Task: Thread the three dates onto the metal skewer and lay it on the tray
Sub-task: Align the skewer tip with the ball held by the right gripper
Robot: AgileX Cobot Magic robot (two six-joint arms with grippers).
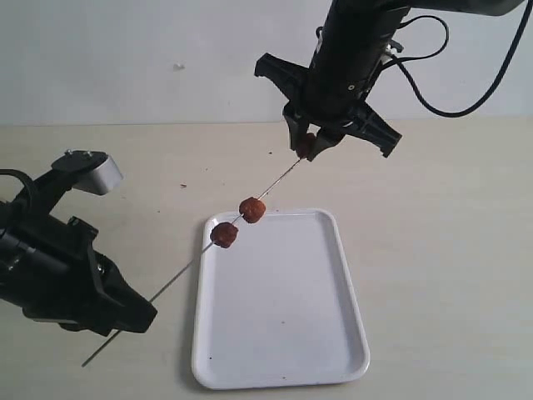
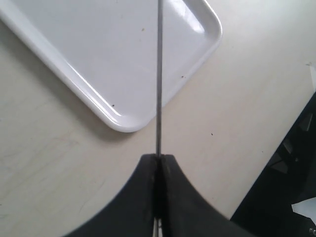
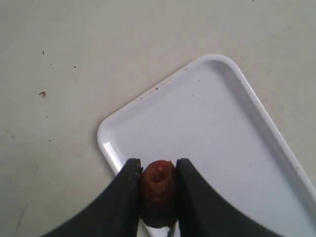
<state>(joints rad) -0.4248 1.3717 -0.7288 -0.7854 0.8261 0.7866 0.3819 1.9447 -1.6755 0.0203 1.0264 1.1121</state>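
In the exterior view the left end effector (image 1: 137,319) is at about 8 o'clock from the tray (image 1: 283,325), well above the bench (image 1: 450,250). Its two black fingers are pressed together on the metal skewer (image 1: 179,279). The left wrist view shows the same: the left end effector (image 2: 158,162) is closed on the thin rod (image 2: 159,74), which goes straight out over a rounded corner of the tray (image 2: 123,59).

A short end of the skewer sticks out behind the left end effector toward 7 o'clock. The long part runs up toward 1 o'clock. Two dates are already on it, apart from each other: the first date (image 1: 224,234) appears over the tray's rim near the 11 o'clock corner, and the second date (image 1: 252,210) is a little further along the rod.

The right end effector (image 1: 310,147) hangs at 12 o'clock from the tray, beyond its far edge. It is clamped on the third date (image 1: 306,146), and the skewer's far end reaches this date. In the right wrist view the right end effector (image 3: 158,183) grips the third date (image 3: 158,190) from both sides, with the tray (image 3: 222,123) below. Whether the rod has gone through this date, I cannot tell.
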